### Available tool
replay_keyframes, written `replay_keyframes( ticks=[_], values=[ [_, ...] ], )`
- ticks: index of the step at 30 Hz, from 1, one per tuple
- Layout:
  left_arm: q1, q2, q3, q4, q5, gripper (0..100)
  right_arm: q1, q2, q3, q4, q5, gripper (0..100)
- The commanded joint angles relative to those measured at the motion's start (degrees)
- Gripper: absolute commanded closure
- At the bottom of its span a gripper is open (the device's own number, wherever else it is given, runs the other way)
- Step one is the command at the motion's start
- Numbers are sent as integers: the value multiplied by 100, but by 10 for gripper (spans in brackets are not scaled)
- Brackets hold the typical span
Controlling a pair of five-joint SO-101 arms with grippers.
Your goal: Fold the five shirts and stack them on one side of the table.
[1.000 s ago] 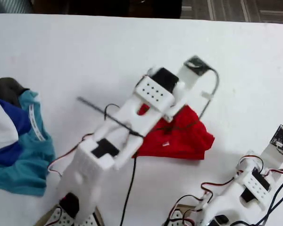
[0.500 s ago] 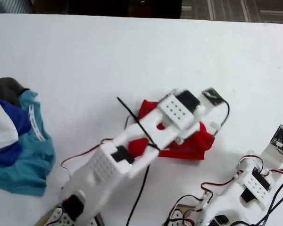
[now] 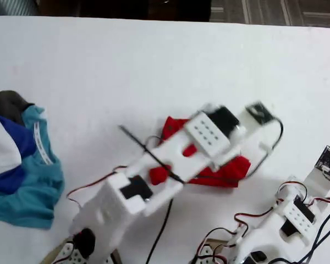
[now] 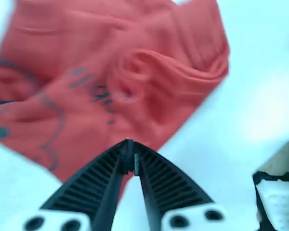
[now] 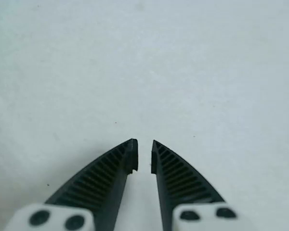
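Red shirt (image 3: 235, 169) lies well inside the white table (image 3: 154, 66), left end effector (image 4: 130, 150) clenched over its edge.

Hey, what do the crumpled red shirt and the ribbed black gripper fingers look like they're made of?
Crumpled red shirt: soft matte knit fabric, probably cotton; it bunches into rounded folds. Ribbed black fingers of the left gripper: hard matte plastic, possibly 3D-printed, judging by the ridges.
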Motion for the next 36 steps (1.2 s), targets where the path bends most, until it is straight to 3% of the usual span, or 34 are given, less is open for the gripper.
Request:
replay_keyframes(
  ticks=[1, 5, 9, 13, 27, 32, 36],
  values=[
    [-527, -360, -31, -193, -26, 975, -40, -136, -141, -84, 44, 940],
    [-756, 325, -40, -369, -44, 975, -40, -136, -141, -84, 44, 940],
    [-510, 897, -84, -325, 0, 975, -48, -136, -141, -84, 44, 940],
    [-176, 932, -75, -299, 281, 975, -48, -136, -141, -84, 44, 940],
    [818, 686, -31, 141, 281, 975, -48, -136, -141, -92, 44, 940],
    [791, 158, -31, 141, 255, 975, -48, -136, -141, -92, 44, 940],
    [369, 18, -75, 97, 44, 975, -48, -136, -141, -92, 44, 940]
  ],
)
